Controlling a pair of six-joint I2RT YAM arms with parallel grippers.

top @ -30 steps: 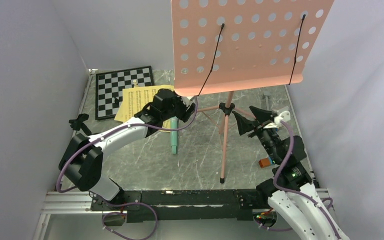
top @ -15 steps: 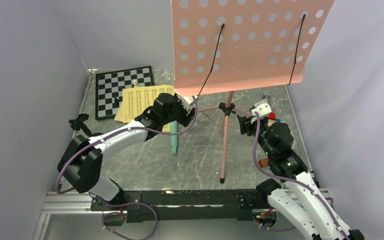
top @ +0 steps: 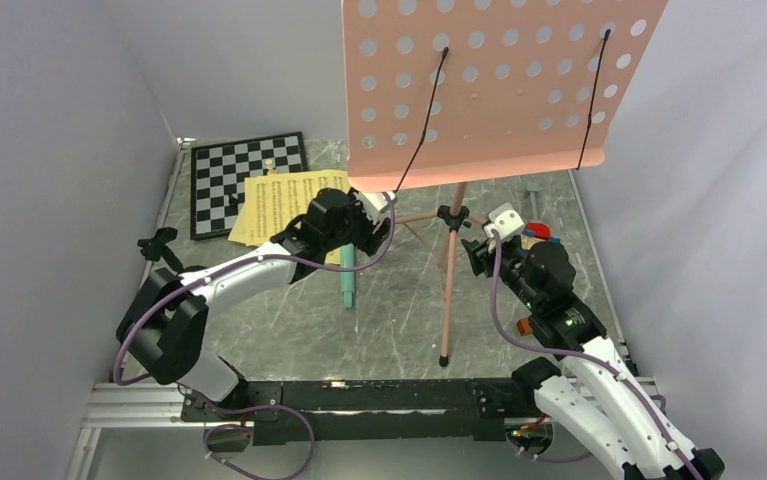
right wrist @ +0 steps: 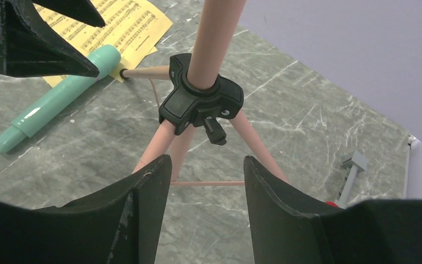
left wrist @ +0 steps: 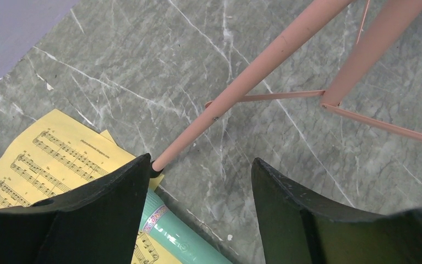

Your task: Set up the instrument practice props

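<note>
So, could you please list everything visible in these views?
Music stand: one, pink, upright mid-table on tripod legs.
Sheet music: at least two pages, yellow, flat left of the stand.
Tube: one, mint green, lying partly on the sheet music.
Small stand: one, black, left table edge.
Chessboard: one, black and white, far left corner.
Toy blocks: three, red, blue, orange, right side.
Table: one, grey marbled.
Left end effector: one, black, open, above the tube.
Right end effector: one, black, open, facing the stand's hub.
</note>
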